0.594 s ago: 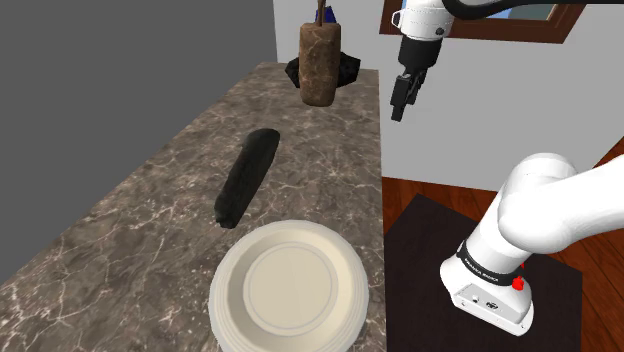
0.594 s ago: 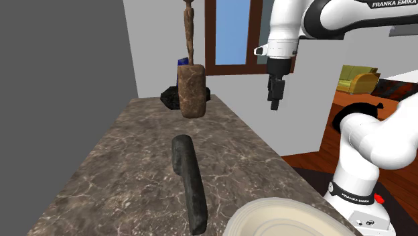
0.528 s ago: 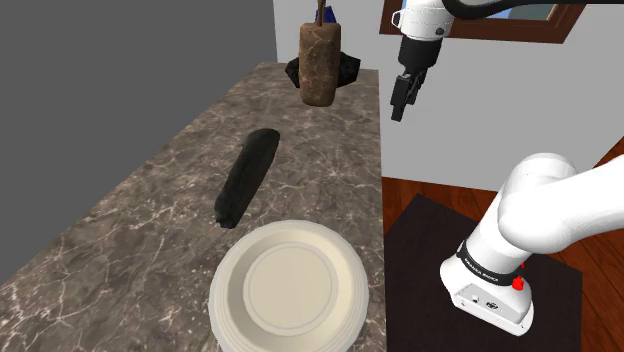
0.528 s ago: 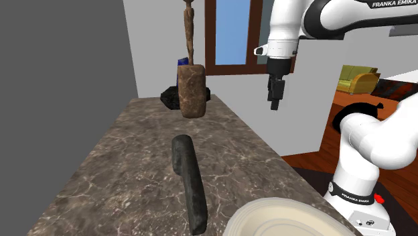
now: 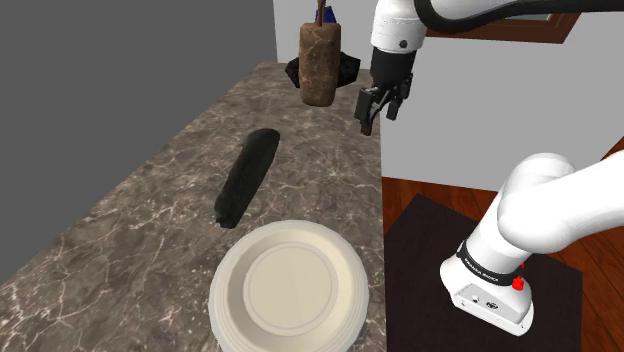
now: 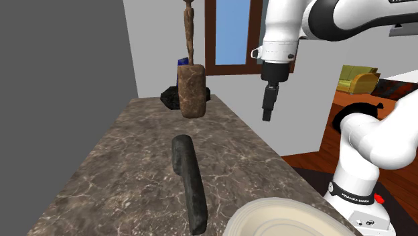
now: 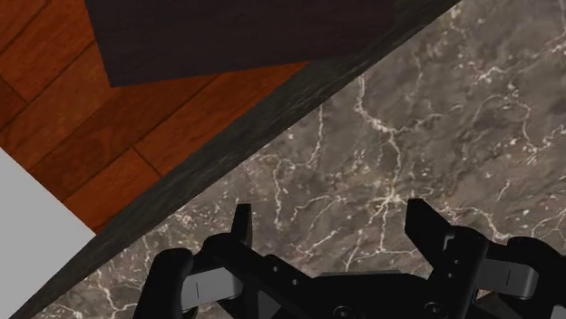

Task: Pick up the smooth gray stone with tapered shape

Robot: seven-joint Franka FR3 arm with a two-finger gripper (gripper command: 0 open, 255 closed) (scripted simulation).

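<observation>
Located hand (image 5: 378, 112) aloft over the tabletop's (image 5: 150, 200) edge on the shoulder view's right, towards the far end. Confirmed same in the wrist view: hand (image 7: 333, 219) pointed down at white-veined marble tabletop (image 7: 435, 118), with that edge running diagonally just beyond the fingertips. Found fingers (image 7: 240, 222) spread well apart, nothing between them, touching nothing.

Located the dark grey tapered stone (image 5: 245, 177) lying flat near the middle of the tabletop, lengthwise from near to far, thicker rounded end far, narrow end near. Seen in the second exterior view as stone (image 6: 187, 171) on tabletop (image 6: 127, 161), with hand (image 6: 267, 114) high up, farther off and to that view's right. Judged hand and stone well apart.

Noted a cream round plate (image 5: 288, 290) at the near end of the tabletop, near the stone's narrow tip but not touching it; partly cut off as plate (image 6: 288, 218) in the second exterior view.

Noted a rough brown block (image 5: 319, 65) upright at the far end, a thin wooden stick (image 6: 189, 30) rising from block (image 6: 191, 90), and a black lump (image 5: 348, 68) just behind.

Recorded the arm's white base (image 5: 490, 290) on a dark stand (image 5: 420, 250), over red-brown plank floor (image 7: 91, 118).
</observation>
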